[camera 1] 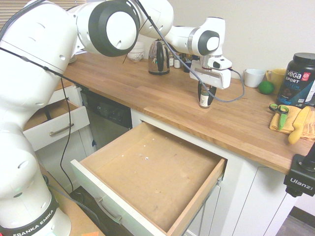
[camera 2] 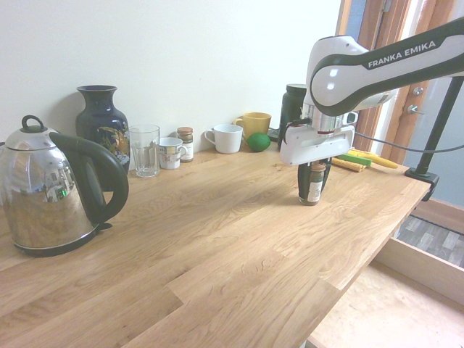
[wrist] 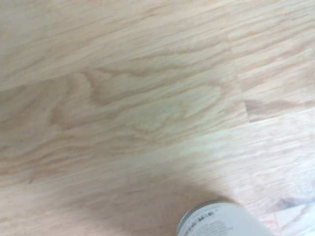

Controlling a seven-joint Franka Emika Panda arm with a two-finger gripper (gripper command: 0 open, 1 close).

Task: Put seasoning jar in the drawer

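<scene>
The seasoning jar (camera 1: 204, 99) (camera 2: 314, 184), a small glass jar with a brown lid and white label, stands upright on the wooden counter. My gripper (camera 1: 204, 97) (camera 2: 313, 183) comes down over it from above, shut on the jar with a dark finger on each side. In the wrist view the jar's white label (wrist: 221, 221) shows at the lower edge over bare wood. The drawer (camera 1: 199, 196) is pulled wide out below the counter's front edge, its light wooden bottom bare; the silver handle (camera 1: 109, 210) shows on its white front.
A steel kettle (camera 2: 51, 192), a dark vase (camera 2: 101, 116), a glass (camera 2: 145, 150), small jars (camera 2: 186, 143), mugs (camera 2: 226, 138) and a lime (camera 2: 258, 141) stand along the wall. A black tub (camera 1: 300, 78), scissors and a yellow cloth (camera 1: 290, 120) lie to the right. A smaller drawer (camera 1: 56, 129) is open at left.
</scene>
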